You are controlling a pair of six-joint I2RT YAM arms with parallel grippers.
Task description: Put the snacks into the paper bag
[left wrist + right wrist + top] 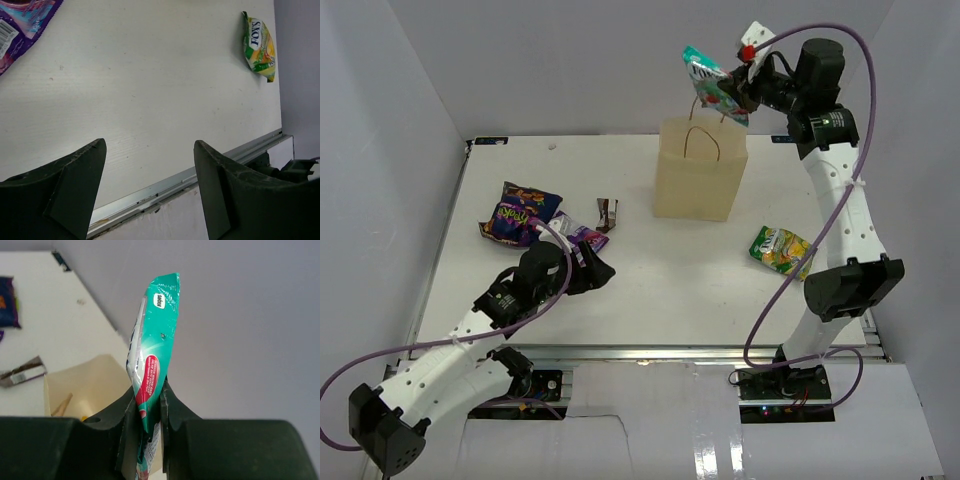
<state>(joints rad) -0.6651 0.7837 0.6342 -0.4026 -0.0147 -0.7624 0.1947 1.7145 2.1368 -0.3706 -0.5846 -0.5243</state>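
Note:
The tan paper bag [698, 168] stands upright and open at the back middle of the table; its mouth shows in the right wrist view [87, 385]. My right gripper [740, 88] is shut on a teal-white packet [713, 85] and holds it above the bag's mouth; the packet stands up between my fingers [152, 347]. My left gripper [600, 270] is open and empty, well above the table at the left front, just right of the dark blue-purple packets [520, 215]. A green-yellow packet [780, 249] lies at the right [260, 46]. A small brown packet [608, 214] lies left of the bag.
A purple packet corner [22, 25] shows at the upper left of the left wrist view. The table's metal front edge [165, 187] runs on the near side of my left fingers. White walls enclose the table on the left, back and right.

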